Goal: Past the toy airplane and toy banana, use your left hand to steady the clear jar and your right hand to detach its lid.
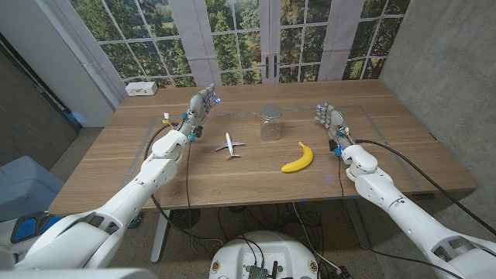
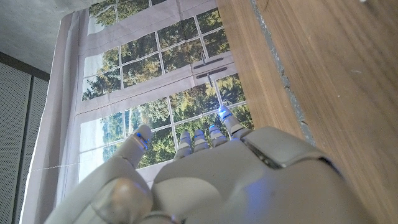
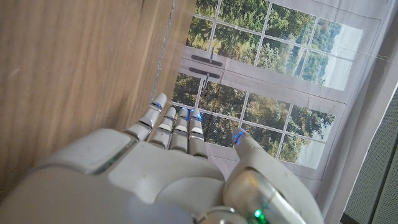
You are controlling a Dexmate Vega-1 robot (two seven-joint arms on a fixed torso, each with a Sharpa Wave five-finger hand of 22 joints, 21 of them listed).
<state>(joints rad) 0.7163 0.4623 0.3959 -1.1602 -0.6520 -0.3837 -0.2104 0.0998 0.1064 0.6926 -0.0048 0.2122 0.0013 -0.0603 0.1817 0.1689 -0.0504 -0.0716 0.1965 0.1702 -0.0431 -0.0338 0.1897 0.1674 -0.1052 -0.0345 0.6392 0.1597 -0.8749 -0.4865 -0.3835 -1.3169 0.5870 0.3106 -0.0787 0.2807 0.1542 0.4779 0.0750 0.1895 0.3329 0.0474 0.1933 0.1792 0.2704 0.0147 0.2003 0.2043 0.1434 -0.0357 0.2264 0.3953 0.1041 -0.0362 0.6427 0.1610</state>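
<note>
At the far left corner of the wooden table (image 1: 116, 163) sits a small white box (image 1: 141, 88), close to the window wall (image 1: 256, 39). Next comes my left hand (image 1: 200, 108), raised over the left part of the table with its fingers extended and apart, gripping nothing; it is well apart from the jar. In the left wrist view, the palm side of my left hand (image 2: 249, 180) shows with the fingers (image 2: 214, 134) stretched out toward the windows and the table's edge running alongside, and nothing lies between them.

Just inward from that hand, the toy airplane (image 1: 230, 144) lies on the wood, white, nearer to me than the jar. Past it, at about the middle of the table, the clear jar (image 1: 271, 123) stands upright with its lid (image 1: 271, 111) on top. Neither hand touches it. To its right and nearer to me, the toy banana (image 1: 298, 159) lies on the table, yellow and curved, apart from the jar.

Further right, my right hand (image 1: 330, 121) is held up over the table beside the jar's right, fingers straight and spread, holding nothing. The right wrist view shows my right hand (image 3: 168, 180) from the palm side, fingers (image 3: 177, 127) reaching toward the windows, thumb out to the side, with bare wood next to it.
</note>
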